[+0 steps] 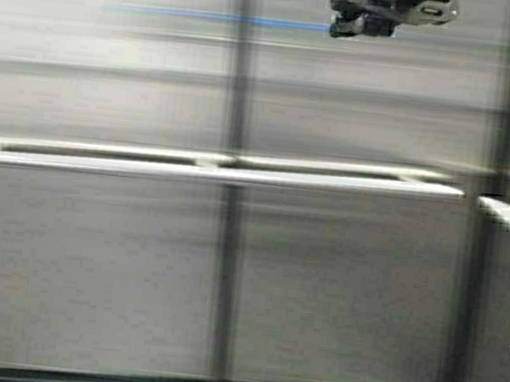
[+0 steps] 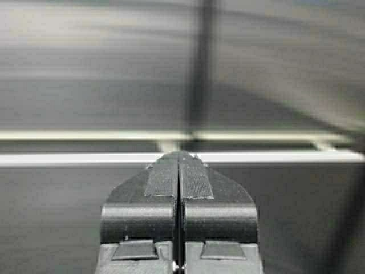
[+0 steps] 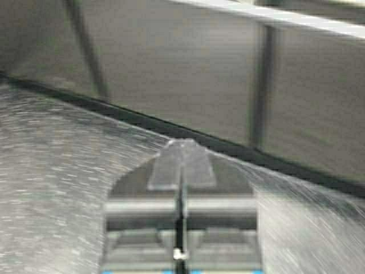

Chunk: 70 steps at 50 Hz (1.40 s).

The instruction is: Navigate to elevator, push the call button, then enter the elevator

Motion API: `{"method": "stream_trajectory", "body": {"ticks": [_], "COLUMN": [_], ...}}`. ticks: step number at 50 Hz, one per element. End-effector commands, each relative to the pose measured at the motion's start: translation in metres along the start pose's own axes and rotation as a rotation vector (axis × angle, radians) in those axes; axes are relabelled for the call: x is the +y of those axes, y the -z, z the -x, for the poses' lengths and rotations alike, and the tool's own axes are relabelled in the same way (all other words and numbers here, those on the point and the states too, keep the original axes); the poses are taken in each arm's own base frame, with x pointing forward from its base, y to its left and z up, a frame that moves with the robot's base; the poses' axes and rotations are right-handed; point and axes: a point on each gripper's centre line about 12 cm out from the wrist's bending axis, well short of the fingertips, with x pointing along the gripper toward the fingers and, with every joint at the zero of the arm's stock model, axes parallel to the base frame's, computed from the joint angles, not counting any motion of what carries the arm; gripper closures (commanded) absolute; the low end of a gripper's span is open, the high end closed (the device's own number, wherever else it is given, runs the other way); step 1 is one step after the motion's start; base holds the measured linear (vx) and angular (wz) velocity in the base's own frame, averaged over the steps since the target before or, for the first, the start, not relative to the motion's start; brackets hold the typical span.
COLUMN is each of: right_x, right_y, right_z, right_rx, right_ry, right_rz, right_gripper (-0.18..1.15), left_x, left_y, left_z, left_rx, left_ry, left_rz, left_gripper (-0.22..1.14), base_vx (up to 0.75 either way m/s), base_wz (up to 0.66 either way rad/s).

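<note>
Handrail [image 1: 220, 175] and steel panels of the elevator [image 1: 337, 282] fill the view ahead. Left gripper [image 2: 179, 165] and right gripper [image 3: 182, 153] are both pressed together, the right angled down toward the floor and the left pointing toward that handrail; driving further risks bumping it.

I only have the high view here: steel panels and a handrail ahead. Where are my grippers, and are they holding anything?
Observer: The left gripper is shut with nothing in it; its wrist camera shows it pointing at the handrail on the back wall of the elevator.
Operator: And the right one?
Observer: The right gripper is shut and empty too, angled down toward the speckled floor.
Operator: Anything on the floor near it?
Observer: Only the dark strip where the floor meets the wall panels; nothing else shows there.
</note>
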Motion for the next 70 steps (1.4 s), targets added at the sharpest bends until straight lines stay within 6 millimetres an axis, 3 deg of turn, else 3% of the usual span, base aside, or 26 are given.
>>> {"method": "stream_trajectory", "body": {"ticks": [1,31,42,56,70], "right_x": [0.004,0.015,0.017,0.016,0.016], "right_y": [-0.009,-0.008,-0.008,0.007,0.006], "right_z": [0.0,-0.002,-0.011,-0.006,-0.004], "right_rx": [-0.031,-0.027,-0.016,0.021,0.019], "right_ry": [-0.014,-0.042,-0.046,-0.044,-0.044], "right_rz": [0.005,0.015,0.016,0.022,0.017], "right_gripper": [0.92,0.92,0.92,0.92,0.92], "left_x": [0.0,-0.001,0.001,0.001,0.002], "left_y": [-0.001,-0.005,0.004,0.008,0.01], "left_z": [-0.001,-0.006,-0.013,-0.014,-0.013], "left_rx": [-0.004,-0.005,0.039,0.056,0.064], "left_ry": [0.002,0.001,-0.006,-0.007,-0.008], "left_rz": [-0.003,0.011,0.009,0.013,0.01], "left_gripper": [0.89,0.89,0.89,0.89,0.89], "base_vx": [0.3,0.26,0.21,0.21,0.2], "base_wz": [0.6,0.52,0.37,0.43,0.48]}}
